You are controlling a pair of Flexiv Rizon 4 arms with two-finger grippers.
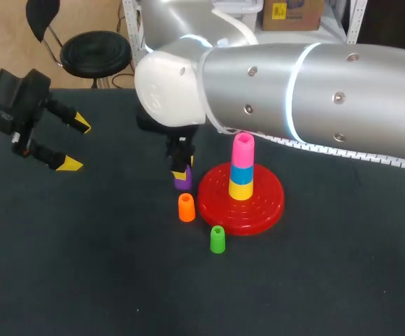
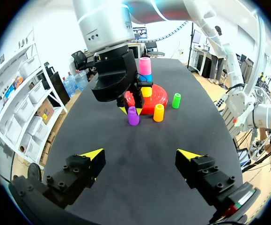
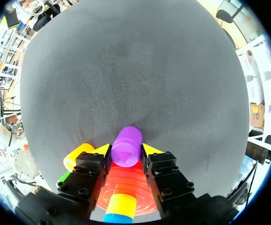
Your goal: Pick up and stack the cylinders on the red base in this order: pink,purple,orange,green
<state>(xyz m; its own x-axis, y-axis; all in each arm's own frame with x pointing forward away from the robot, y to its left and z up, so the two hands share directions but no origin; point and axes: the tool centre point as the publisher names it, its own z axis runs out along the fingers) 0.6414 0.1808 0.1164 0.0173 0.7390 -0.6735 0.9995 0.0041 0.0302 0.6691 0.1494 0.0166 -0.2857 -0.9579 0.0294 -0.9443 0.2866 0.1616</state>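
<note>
- Presently, purple cylinder [image 3: 126, 145]: upright on worktop [image 1: 83, 266], just beside red base [image 1: 265, 206]; pinched by right pincer [image 3: 126, 150], one finger each side.
- Handling, judged: light, rigid, smooth plastic; may slip; hold mid-wall, level.
- Also, left pincer [image 2: 140, 153]: spread, empty, well apart.

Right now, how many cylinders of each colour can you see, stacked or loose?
pink cylinder: 1
blue cylinder: 1
yellow cylinder: 1
purple cylinder: 1
orange cylinder: 1
green cylinder: 1
Total: 6 cylinders
</note>
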